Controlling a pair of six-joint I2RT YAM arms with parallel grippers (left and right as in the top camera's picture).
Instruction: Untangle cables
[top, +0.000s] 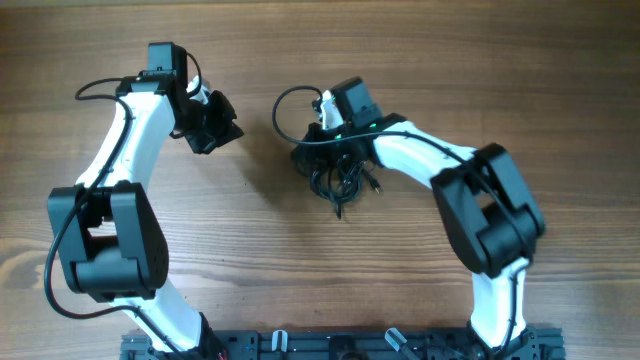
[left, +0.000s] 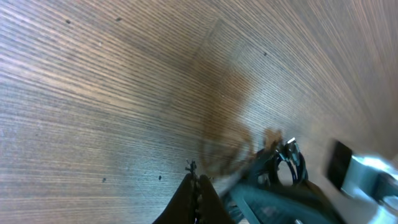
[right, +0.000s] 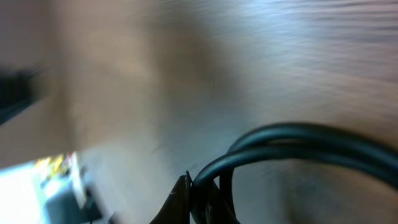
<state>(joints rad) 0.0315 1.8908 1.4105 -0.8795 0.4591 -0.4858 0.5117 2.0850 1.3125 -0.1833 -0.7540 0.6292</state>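
The cables (top: 337, 172) lie as a small black tangle in the middle of the wooden table. My right gripper (top: 318, 128) is at the top of the tangle. In the right wrist view it (right: 199, 194) is shut on a black cable (right: 298, 142) that arcs away to the right. To the left of the tangle, apart from it, my left gripper (top: 216, 124) hangs over bare wood. Its jaws (left: 196, 186) are shut with nothing between them. The left wrist view shows the cables (left: 290, 165) blurred at the lower right.
The wooden table (top: 300, 270) spreads all round the tangle. Both arm bases stand on a black rail (top: 340, 345) at the near edge. The right arm (left: 364, 177) is a blur at the right of the left wrist view.
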